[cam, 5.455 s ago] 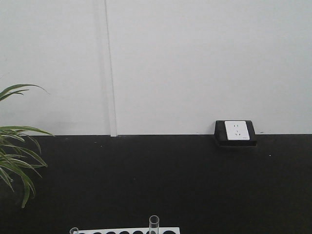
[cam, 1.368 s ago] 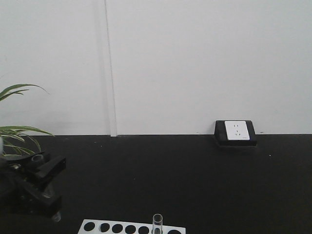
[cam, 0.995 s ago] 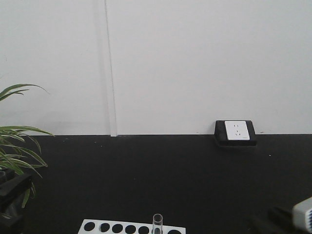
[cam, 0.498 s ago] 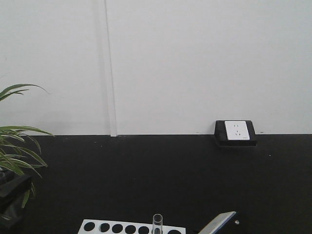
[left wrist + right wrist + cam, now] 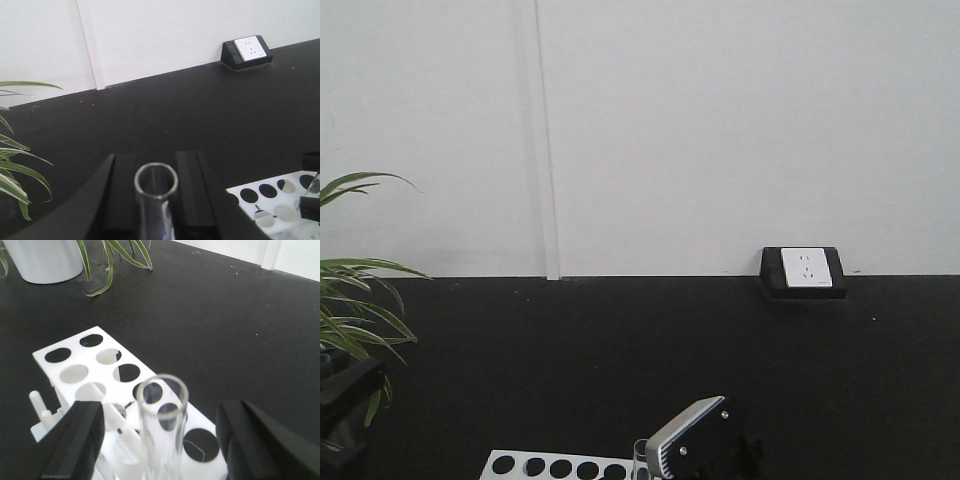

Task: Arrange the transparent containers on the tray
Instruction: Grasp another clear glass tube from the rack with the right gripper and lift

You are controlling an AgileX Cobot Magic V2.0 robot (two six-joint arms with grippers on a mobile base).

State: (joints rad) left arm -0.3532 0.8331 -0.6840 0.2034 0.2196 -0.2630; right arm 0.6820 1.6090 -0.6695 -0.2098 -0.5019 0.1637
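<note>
A clear test tube (image 5: 156, 200) stands between the black fingers (image 5: 192, 190) of my left gripper (image 5: 156, 167), which is shut on it; its round rim faces the camera. A second test tube (image 5: 162, 425) stands upright in the white rack (image 5: 75, 357). My right gripper (image 5: 162, 412) is open, one finger (image 5: 75, 440) on each side of that tube with gaps to both. In the front view the right wrist (image 5: 700, 445) covers most of this tube (image 5: 639, 452) at the rack (image 5: 550, 467). The yellow tray is out of view.
A potted plant's leaves (image 5: 355, 300) and white pot (image 5: 42, 260) stand at the left of the black table. A wall socket box (image 5: 804, 271) sits at the back right. The rack's other holes (image 5: 129, 372) show no tubes.
The left gripper has drawn back to the left edge of the front view. The right arm has come in from the lower right and now straddles the tube in the rack.
</note>
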